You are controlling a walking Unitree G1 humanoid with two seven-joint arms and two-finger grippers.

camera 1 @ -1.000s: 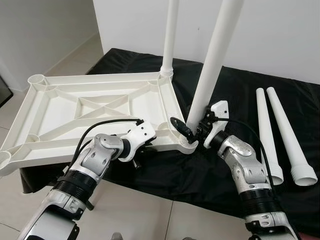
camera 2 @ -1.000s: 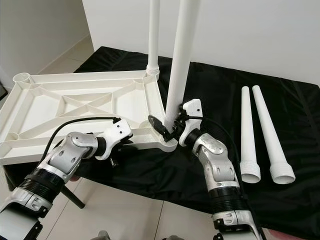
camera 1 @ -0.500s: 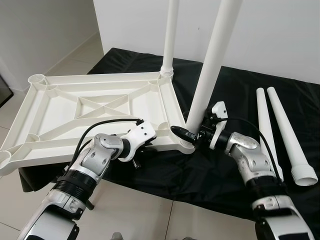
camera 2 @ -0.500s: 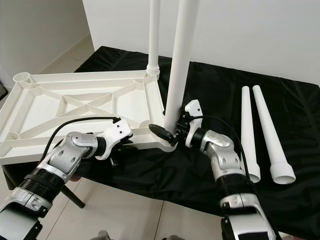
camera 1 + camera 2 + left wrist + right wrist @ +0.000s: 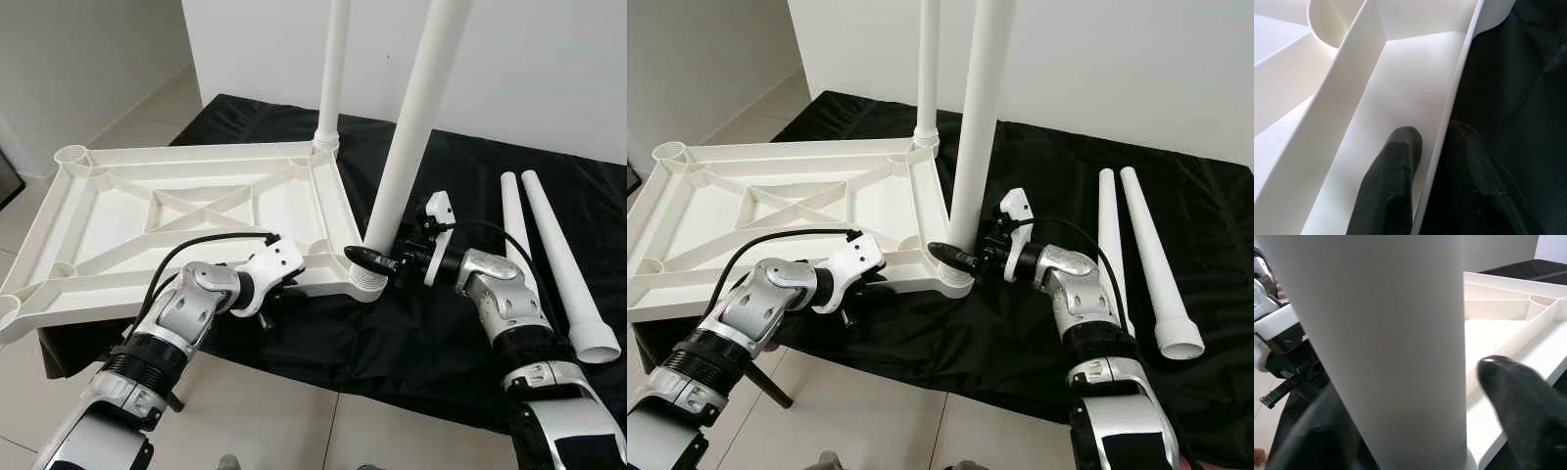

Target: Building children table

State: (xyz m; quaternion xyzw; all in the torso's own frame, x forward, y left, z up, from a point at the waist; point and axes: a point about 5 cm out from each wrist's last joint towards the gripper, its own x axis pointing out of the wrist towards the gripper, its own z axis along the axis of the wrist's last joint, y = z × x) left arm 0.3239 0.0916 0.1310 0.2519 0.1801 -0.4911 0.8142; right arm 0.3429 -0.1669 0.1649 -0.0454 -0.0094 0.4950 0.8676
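The white table top (image 5: pixel 118 225) lies upside down on a black-covered surface. Two white legs stand upright in its right-hand corners, a far leg (image 5: pixel 333 69) and a near leg (image 5: pixel 411 127). My right gripper (image 5: pixel 382 259) is open around the near leg just above its socket; in the right wrist view the leg (image 5: pixel 1400 333) sits between the two black fingers (image 5: pixel 1518 396). My left gripper (image 5: pixel 277 299) is shut on the near rim of the table top, with one finger (image 5: pixel 1396 166) inside the rim wall (image 5: pixel 1449 112) and the other outside it.
Two loose white legs (image 5: pixel 514 255) (image 5: pixel 563 264) lie side by side on the black cloth (image 5: pixel 392 333) at the right. Open leg sockets (image 5: pixel 71 154) (image 5: pixel 8 311) sit at the top's left corners, which overhang the tiled floor (image 5: pixel 274 421). A white wall stands behind.
My right forearm has swung out to the right around the near leg's base, and its finger has come round to the front of the leg. The left arm has not moved.
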